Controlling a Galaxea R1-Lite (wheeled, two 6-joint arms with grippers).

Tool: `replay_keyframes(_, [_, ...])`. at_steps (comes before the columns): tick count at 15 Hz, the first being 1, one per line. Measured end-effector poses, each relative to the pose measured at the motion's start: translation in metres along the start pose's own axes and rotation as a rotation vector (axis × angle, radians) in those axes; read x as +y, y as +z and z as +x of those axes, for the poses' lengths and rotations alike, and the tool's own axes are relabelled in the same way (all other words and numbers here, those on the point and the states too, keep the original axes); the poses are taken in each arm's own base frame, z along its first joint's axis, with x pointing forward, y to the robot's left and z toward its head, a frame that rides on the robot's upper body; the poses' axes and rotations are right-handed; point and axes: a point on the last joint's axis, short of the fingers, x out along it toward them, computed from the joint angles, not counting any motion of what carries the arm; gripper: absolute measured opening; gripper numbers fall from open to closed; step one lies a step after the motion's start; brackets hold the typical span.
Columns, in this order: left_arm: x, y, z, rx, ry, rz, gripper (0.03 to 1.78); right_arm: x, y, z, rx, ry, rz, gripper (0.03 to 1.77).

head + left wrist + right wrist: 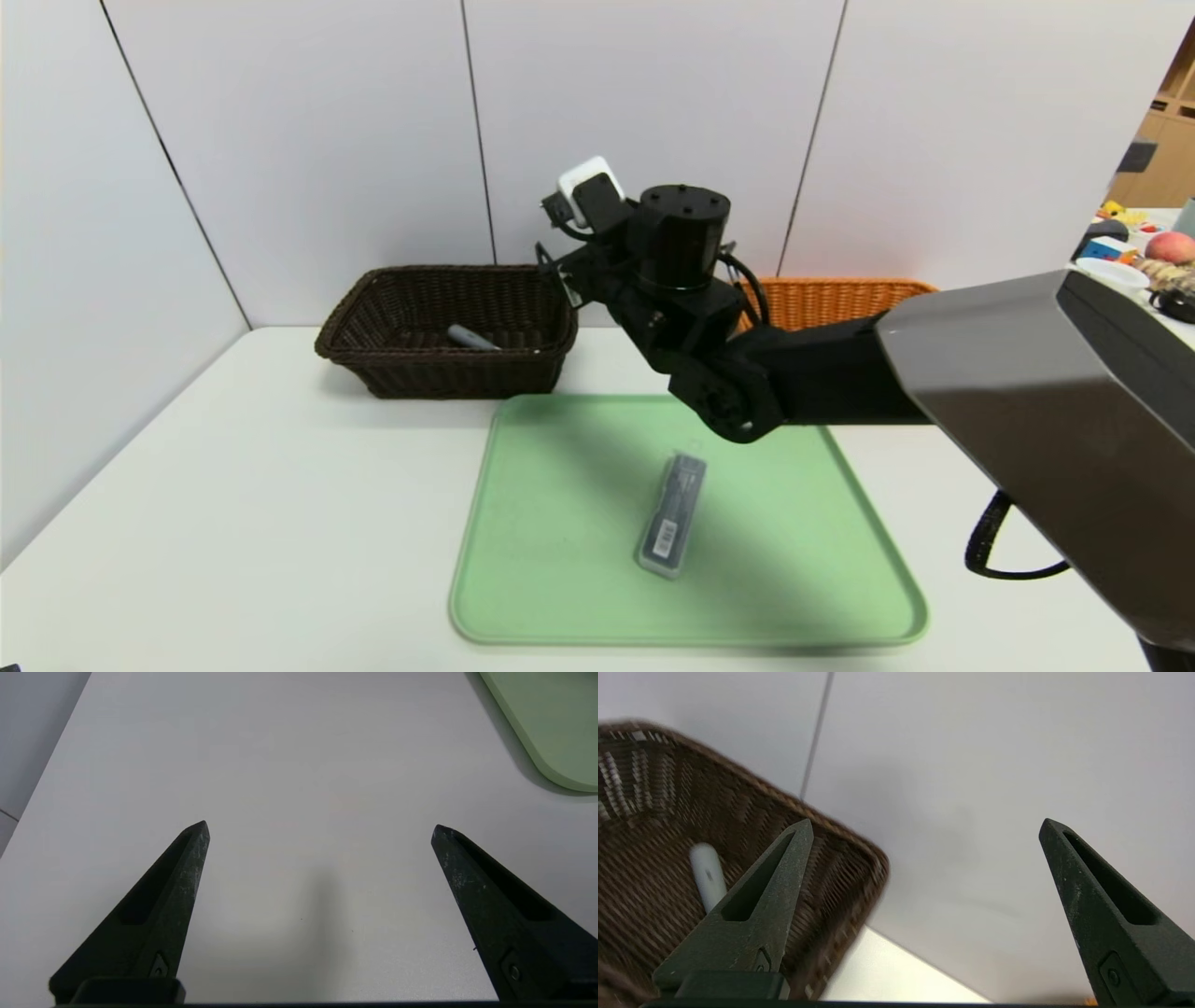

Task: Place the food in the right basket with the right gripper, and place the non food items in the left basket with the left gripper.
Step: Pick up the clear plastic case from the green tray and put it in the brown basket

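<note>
Right arm up by the baskets

Now the right gripper (924, 826) hangs spread wide and empty by the brown basket (446, 373), a grey pen (472, 338) inside — a labelled pack (674, 514), print unreadable, on the green tray (560, 597). Left gripper (320, 828) gapes empty over the table (299, 765).

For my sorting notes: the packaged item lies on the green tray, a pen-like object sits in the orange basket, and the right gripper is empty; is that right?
Not quite: the pen-like object sits in the dark brown basket, not the orange basket, as the head view shows. The packaged item does lie on the green tray, and the right gripper is empty.
</note>
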Motion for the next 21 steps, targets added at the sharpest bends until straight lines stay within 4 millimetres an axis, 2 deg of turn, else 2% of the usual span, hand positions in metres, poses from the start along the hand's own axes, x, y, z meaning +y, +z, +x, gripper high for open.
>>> replay_keyframes(2, [0.0, 0.001, 0.0, -0.007, -0.008, 0.0, 1.69, -0.018, -0.008, -0.011, 0.024, -0.023, -0.011, 1.68])
replay_keyframes(7, [0.0, 0.005, -0.001, -0.021, -0.029, 0.005, 1.69, -0.079, -0.032, -0.044, 0.115, -0.113, -0.049, 1.69])
replay_keyframes(12, [0.0, 0.009, -0.002, -0.035, -0.04, 0.008, 1.69, -0.133, -0.042, -0.096, 0.189, -0.188, -0.072, 1.69])
replay_keyframes(17, [0.0, 0.011, -0.003, -0.046, -0.056, 0.012, 1.69, -0.171, -0.047, -0.156, 0.244, -0.294, -0.074, 1.69])
replay_keyframes(21, [0.0, 0.014, -0.004, -0.056, -0.071, 0.017, 1.69, -0.186, -0.057, -0.206, 0.29, -0.37, -0.08, 1.69])
